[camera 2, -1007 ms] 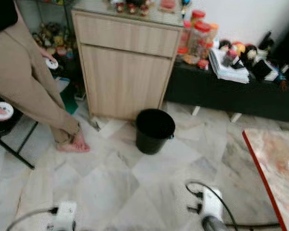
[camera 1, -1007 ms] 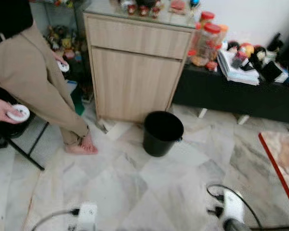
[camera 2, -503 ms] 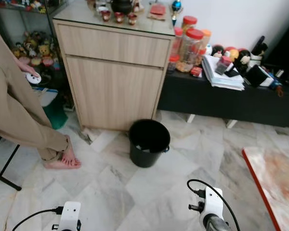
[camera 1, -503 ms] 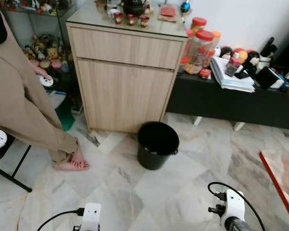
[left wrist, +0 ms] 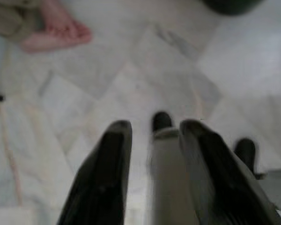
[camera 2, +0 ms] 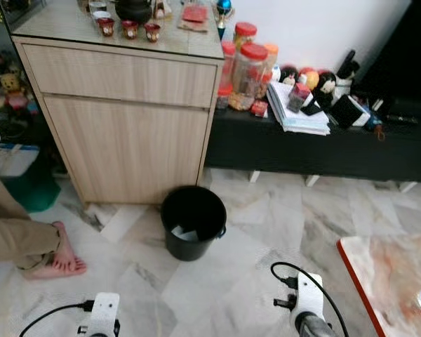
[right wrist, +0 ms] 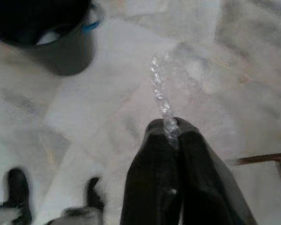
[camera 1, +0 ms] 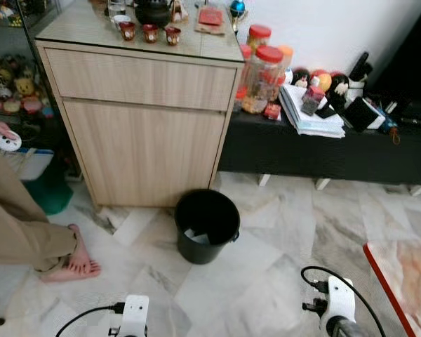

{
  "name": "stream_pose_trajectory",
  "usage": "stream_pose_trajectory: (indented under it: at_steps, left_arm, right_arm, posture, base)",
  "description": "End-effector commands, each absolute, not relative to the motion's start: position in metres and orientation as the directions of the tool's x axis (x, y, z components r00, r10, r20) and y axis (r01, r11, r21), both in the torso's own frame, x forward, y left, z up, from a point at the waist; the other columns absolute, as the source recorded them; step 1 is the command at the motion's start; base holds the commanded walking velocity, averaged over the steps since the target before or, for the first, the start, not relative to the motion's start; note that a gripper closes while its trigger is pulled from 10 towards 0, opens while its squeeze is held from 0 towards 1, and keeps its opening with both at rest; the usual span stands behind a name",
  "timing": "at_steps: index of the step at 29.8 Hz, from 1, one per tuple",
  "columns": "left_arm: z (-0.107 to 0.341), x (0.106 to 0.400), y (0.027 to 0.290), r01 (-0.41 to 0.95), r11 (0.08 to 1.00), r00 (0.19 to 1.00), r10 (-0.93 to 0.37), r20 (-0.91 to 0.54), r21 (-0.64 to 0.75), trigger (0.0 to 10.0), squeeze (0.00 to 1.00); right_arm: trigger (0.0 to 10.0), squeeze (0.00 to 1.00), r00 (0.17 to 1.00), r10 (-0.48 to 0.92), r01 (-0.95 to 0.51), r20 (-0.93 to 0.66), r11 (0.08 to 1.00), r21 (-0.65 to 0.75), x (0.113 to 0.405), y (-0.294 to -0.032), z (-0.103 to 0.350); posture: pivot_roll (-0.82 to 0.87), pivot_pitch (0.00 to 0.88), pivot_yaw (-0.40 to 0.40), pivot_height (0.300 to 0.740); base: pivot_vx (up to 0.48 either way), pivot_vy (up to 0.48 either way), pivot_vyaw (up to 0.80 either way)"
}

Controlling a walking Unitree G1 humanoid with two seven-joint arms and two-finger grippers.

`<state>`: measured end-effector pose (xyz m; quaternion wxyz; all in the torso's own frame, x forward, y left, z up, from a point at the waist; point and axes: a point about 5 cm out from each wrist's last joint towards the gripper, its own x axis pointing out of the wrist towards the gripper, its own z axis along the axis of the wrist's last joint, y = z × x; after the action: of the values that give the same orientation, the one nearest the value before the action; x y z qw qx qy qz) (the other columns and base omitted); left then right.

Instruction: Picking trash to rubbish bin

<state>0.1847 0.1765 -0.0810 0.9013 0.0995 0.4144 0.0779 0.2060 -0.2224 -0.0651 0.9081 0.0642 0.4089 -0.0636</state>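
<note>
A black rubbish bin (camera 1: 205, 225) stands on the marble floor in front of a wooden cabinet, with a white scrap (camera 1: 196, 236) lying inside it. In the right wrist view my right gripper (right wrist: 172, 133) is shut on a strip of clear crinkled plastic (right wrist: 160, 91) that sticks out past the fingertips; the bin (right wrist: 51, 37) lies ahead and to one side. My left gripper (left wrist: 152, 126) hangs over bare floor, open, with nothing held. Both wrists show at the bottom of the eye views, left wrist (camera 1: 132, 316) and right wrist (camera 1: 337, 303).
The wooden cabinet (camera 1: 144, 133) rises behind the bin. A low black bench (camera 1: 323, 151) with jars and papers runs to the right. A person's bare foot (camera 1: 70, 263) and leg are at the left, a hand (camera 1: 3, 137) holding a white disc. A red-edged table top stands at the right.
The camera has swung right: cabinet, bin and person sit further left in the picture and the bench is more in view. My wrists stay low at the bottom edge.
</note>
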Motion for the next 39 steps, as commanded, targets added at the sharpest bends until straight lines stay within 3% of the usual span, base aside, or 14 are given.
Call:
stream_pose_trajectory:
  at_steps: [1,8,28,36,39]
  left_arm:
    - [-0.092,0.164,0.172,-0.037,0.972,0.577,0.212,-0.789,0.234,10.0,0.0]
    - [-0.092,0.164,0.172,-0.035,0.972,0.578,0.21,-0.789,0.233,10.0,0.0]
    - [-0.091,0.166,0.174,-0.02,0.971,0.583,0.205,-0.786,0.239,10.0,0.0]
    - [-0.09,0.169,0.175,-0.014,0.969,0.588,0.206,-0.782,0.245,10.0,0.0]
    - [-0.089,0.171,0.174,-0.017,0.973,0.605,0.192,-0.773,0.228,10.0,0.0]
  right_arm:
    - [10.0,0.0,0.651,-0.088,0.174,-0.754,0.984,0.036,0.202,-0.233,-0.065]
    - [10.0,0.0,0.65,-0.089,0.17,-0.754,0.985,0.031,0.202,-0.232,-0.065]
    - [10.0,0.0,0.653,-0.095,0.192,-0.751,0.98,0.044,0.205,-0.229,-0.064]
    - [10.0,0.0,0.681,-0.103,0.191,-0.725,0.981,0.041,0.215,-0.231,-0.058]
    - [10.0,0.0,0.742,-0.084,0.168,-0.665,0.984,0.063,0.236,-0.227,-0.044]
  posture:
    - [0.07,0.15,-0.181,0.74]
    - [0.07,0.148,-0.179,0.74]
    - [0.08,0.126,-0.165,0.74]
    - [0.09,0.125,-0.16,0.74]
    - [0.08,0.131,-0.158,0.74]
  base:
    - [0.42,0.0,0.0]
    - [0.42,0.0,0.57]
    - [0.419,0.0,0.0]
    - [0.389,0.0,0.0]
    - [0.0,0.0,0.0]
